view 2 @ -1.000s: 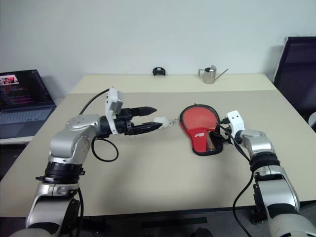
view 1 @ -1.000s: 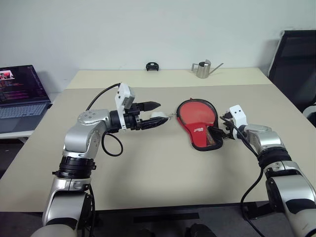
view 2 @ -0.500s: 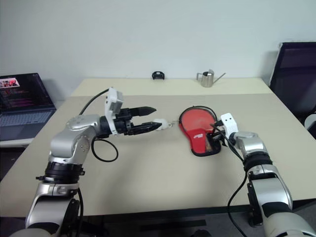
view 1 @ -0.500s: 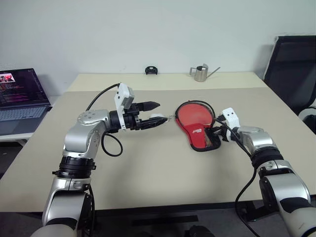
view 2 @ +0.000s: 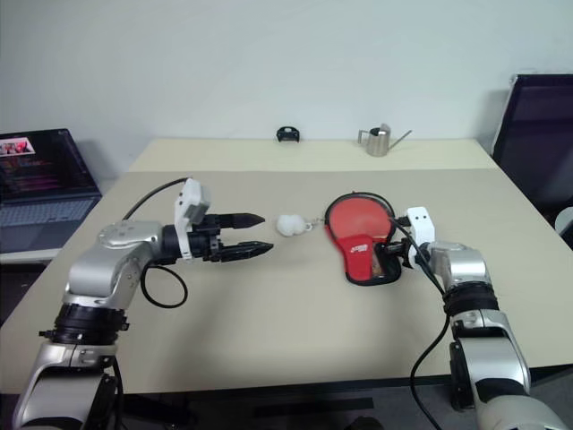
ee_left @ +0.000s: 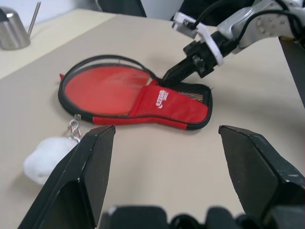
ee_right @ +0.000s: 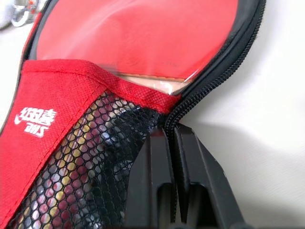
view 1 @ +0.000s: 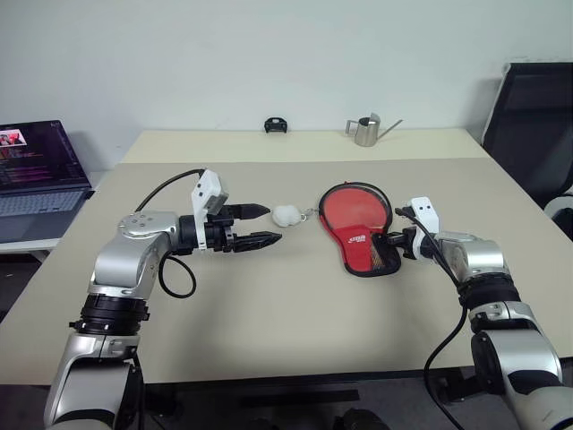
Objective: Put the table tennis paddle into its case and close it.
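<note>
Right gripper [ee_right: 172, 143] pinches case [ee_right: 71, 157] zipper edge, paddle [ee_right: 138, 33] inside.

Red case [view 1: 358, 235] (black mesh), white pom-pom [view 1: 286, 214]

case [ee_left: 176, 105]: red cloth, black mesh | paddle [ee_right: 143, 33]: glossy rubber | table [view 1: 295, 313]: matt

- Head pair: high, facing forward-down over surface [view 1: 295, 313]; both share case [view 1: 358, 228].
- Left wrist: low, near, facing case.
- Right wrist: tight on case zip edge.
</note>
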Motion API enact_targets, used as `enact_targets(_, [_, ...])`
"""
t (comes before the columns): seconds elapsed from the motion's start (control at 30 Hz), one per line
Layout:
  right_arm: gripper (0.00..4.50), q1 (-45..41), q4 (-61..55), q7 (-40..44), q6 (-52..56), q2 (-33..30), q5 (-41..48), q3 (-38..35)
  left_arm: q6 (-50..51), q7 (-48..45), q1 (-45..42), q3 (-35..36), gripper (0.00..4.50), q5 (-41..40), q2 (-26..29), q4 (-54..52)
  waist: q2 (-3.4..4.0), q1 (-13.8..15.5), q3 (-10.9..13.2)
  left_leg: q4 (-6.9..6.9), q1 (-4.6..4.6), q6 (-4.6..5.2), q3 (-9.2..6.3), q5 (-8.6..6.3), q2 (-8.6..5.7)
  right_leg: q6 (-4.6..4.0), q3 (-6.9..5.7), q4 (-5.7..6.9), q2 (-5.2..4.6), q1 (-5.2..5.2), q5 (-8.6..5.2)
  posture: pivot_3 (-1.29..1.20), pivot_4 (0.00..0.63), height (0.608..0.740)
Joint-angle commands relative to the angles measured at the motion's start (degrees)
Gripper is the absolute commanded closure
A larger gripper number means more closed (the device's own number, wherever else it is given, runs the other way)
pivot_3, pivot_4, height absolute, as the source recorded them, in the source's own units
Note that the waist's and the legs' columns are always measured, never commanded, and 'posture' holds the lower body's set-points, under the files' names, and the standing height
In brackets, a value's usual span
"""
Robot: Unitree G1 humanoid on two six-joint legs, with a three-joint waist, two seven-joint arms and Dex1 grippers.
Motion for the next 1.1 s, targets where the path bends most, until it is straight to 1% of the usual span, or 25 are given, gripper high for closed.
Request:
enact_targets(0.03, [4.46,3.29,-9.63,0.42,9.02,-0.30,3.23,0.35,0.09,-1.72,1.27,0.42,0.69,-0.85,2.08,-2.89,0.00,0.07,-0.01,-0.01,-0.13,-0.01,0.02,0.00,0.00,0.00,0.02,0.01,0.00,-0.17,0.00,0.00,0.150,0.740])
enact_targets(0.1, [4.46,4.97,-14.51,0.00,12.34,-0.78,4.21,0.18,0.68,-2.73,2.22,0.15,0.69,-1.34,2.92,-3.78,0.00,0.10,0.00,0.03,-0.64,-0.02,0.02,0.01,0.00,0.00,0.02,0.06,0.00,-0.64,0.00,0.00,0.150,0.740])
enact_targets(0.17, [4.46,6.06,-17.88,-0.45,14.76,-1.11,4.95,-0.23,1.15,-3.56,2.79,-0.15,0.69,-1.70,3.46,-4.58,0.01,0.18,0.00,0.06,-0.83,-0.02,0.02,0.01,0.00,0.00,0.00,0.10,0.00,-0.82,0.00,0.00,0.150,0.740])
enact_targets(0.4, [4.46,10.62,-30.30,-1.45,24.04,-2.23,9.19,-1.73,3.97,-6.69,5.90,-0.83,0.69,-4.23,4.70,-10.03,0.02,0.55,0.01,0.05,-0.84,0.01,0.03,-0.01,-0.02,0.00,0.01,0.04,-0.01,-0.81,0.00,0.00,0.150,0.740])
enact_targets(0.67, [4.46,16.60,-41.21,-2.71,31.30,-2.94,13.36,-3.11,5.46,-8.84,8.38,-2.09,0.69,-5.81,6.04,-14.40,0.01,0.89,0.01,0.06,-0.83,0.03,0.02,-0.01,-0.02,0.00,-0.01,0.05,0.00,-0.79,0.00,0.00,0.150,0.740])
enact_targets(1.1, [4.46,24.37,-53.98,-3.69,39.95,-4.14,18.95,-4.93,4.67,-13.05,10.75,-4.45,0.69,-7.48,7.47,-18.13,0.01,1.11,0.01,0.06,-0.82,0.03,0.00,-0.01,-0.02,0.00,-0.02,0.01,0.03,-0.75,-0.01,0.00,0.150,0.740])
